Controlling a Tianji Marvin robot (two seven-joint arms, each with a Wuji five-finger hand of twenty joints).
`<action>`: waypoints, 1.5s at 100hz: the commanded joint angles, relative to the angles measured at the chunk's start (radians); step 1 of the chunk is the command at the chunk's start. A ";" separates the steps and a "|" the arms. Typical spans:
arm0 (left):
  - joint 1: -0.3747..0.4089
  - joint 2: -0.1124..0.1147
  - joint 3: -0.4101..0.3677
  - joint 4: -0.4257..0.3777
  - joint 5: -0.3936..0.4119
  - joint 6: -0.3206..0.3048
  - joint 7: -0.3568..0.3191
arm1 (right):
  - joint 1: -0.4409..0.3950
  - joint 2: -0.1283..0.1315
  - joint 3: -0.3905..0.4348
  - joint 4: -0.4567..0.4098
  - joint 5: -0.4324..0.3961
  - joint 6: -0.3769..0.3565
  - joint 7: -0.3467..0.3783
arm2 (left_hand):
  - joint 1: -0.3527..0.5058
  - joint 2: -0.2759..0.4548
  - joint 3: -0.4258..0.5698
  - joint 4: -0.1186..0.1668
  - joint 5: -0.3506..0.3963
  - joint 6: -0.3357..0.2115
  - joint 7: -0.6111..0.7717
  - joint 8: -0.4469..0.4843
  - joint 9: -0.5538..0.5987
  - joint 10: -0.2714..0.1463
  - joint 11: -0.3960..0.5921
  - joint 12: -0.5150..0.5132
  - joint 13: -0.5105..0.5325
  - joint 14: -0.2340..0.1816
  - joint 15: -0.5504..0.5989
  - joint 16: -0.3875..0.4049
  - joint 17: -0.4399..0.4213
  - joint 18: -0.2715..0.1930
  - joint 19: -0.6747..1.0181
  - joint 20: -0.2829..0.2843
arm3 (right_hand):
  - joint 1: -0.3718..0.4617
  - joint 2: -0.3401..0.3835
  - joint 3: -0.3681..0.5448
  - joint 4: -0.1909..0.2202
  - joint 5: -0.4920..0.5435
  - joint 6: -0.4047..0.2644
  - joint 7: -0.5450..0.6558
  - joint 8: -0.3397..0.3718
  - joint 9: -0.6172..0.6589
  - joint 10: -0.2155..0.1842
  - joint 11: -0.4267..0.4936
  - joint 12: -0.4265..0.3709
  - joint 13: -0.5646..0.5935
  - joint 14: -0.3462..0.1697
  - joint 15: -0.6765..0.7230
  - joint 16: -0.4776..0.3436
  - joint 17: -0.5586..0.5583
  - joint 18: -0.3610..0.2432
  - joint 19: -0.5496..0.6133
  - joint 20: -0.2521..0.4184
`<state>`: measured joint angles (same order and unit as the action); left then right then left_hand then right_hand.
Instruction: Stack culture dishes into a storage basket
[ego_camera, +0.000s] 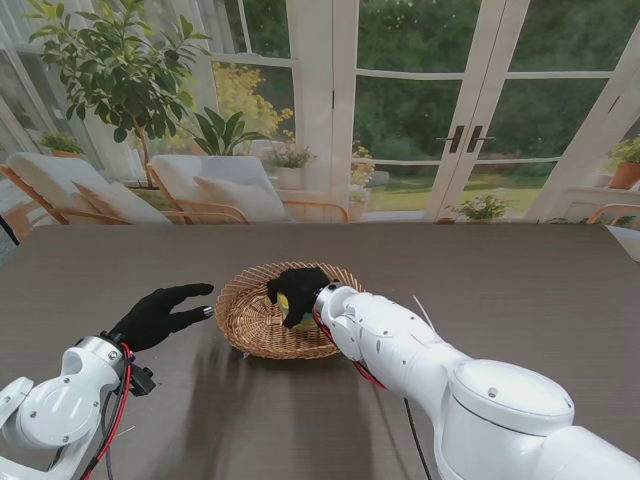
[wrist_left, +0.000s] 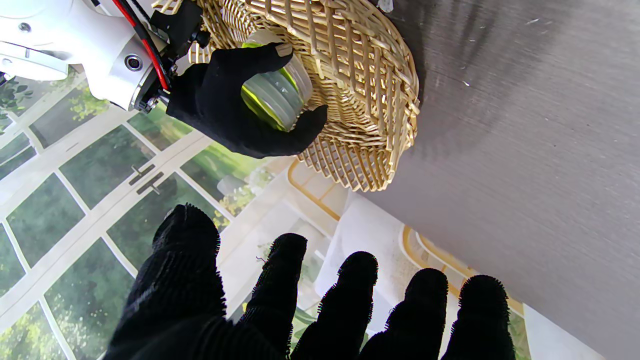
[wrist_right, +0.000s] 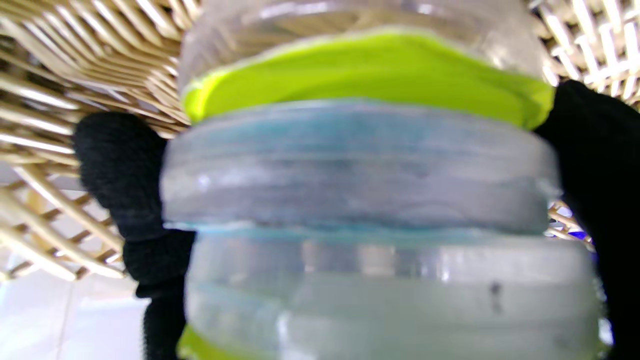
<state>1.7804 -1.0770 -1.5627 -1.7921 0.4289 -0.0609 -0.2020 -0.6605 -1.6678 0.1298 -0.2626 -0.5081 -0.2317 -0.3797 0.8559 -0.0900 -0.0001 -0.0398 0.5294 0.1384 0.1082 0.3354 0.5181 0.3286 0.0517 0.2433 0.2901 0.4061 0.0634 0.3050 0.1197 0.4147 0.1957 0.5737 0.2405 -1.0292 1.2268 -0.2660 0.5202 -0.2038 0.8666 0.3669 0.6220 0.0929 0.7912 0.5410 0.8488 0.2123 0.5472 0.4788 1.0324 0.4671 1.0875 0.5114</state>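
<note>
A round wicker basket (ego_camera: 250, 318) sits on the dark table in front of me. Inside it my right hand (ego_camera: 297, 292), in a black glove, is shut on a stack of clear culture dishes (wrist_left: 276, 92) with lime-green layers. The right wrist view is filled by that stack of culture dishes (wrist_right: 360, 190), with black fingers (wrist_right: 125, 190) on either side and the basket (wrist_right: 75, 75) weave behind. My left hand (ego_camera: 160, 313) hovers open over the table just left of the basket, fingers spread and holding nothing. In the left wrist view the left hand (wrist_left: 310, 300) points toward the basket (wrist_left: 370, 100).
The dark wood-grain table (ego_camera: 500, 280) stretches wide to the right and far side. Beyond its far edge are lounge chairs (ego_camera: 200, 190), potted plants and glass doors. A red cable runs along my right arm (ego_camera: 400, 350).
</note>
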 joint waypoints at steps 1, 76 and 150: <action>0.002 -0.001 0.000 0.003 -0.004 -0.003 -0.019 | -0.001 -0.004 -0.004 0.001 -0.006 0.003 0.018 | 0.027 0.038 -0.017 0.029 0.017 0.000 0.004 0.004 0.015 0.005 0.003 0.009 0.022 0.010 0.012 0.011 -0.001 0.032 -0.001 0.013 | 0.043 0.048 0.083 0.071 -0.040 -0.004 -0.012 -0.016 -0.046 0.009 -0.005 -0.019 -0.011 -0.020 0.029 -0.009 -0.503 -0.117 -0.007 -0.028; -0.006 0.001 0.004 0.014 -0.013 -0.005 -0.028 | 0.004 -0.001 -0.015 -0.003 -0.015 0.010 0.028 | 0.028 0.039 -0.017 0.029 0.015 0.002 0.003 0.003 0.014 0.006 0.003 0.009 0.022 0.009 0.011 0.011 -0.001 0.031 -0.002 0.012 | -0.064 0.160 0.001 0.070 -0.158 0.011 -0.028 -0.038 -0.175 0.030 -0.034 -0.078 -0.138 0.015 -0.068 -0.075 -0.615 -0.110 -0.091 -0.044; -0.010 0.002 0.005 0.023 -0.015 -0.015 -0.034 | -0.002 -0.008 -0.015 -0.004 -0.017 0.029 0.014 | 0.028 0.039 -0.017 0.029 0.015 0.000 0.003 0.004 0.013 0.005 0.003 0.009 0.023 0.009 0.012 0.011 0.001 0.032 -0.001 0.012 | -0.096 0.160 -0.014 0.065 -0.228 0.032 -0.039 -0.053 -0.239 0.040 -0.032 -0.090 -0.184 0.043 -0.097 -0.094 -0.641 -0.093 -0.106 -0.041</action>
<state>1.7698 -1.0748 -1.5584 -1.7734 0.4175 -0.0736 -0.2145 -0.6594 -1.6695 0.1149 -0.2640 -0.5230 -0.2037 -0.3744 0.8559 -0.0900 -0.0001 -0.0398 0.5294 0.1384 0.1082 0.3354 0.5183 0.3288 0.0517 0.2433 0.2901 0.4062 0.0634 0.3051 0.1201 0.4149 0.1957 0.5737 0.1941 -0.8924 1.2280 -0.2262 0.3309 -0.1854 0.8310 0.3326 0.4340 0.1004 0.7570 0.4674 0.7090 0.2176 0.4788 0.4051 0.8966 0.3693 0.9934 0.4977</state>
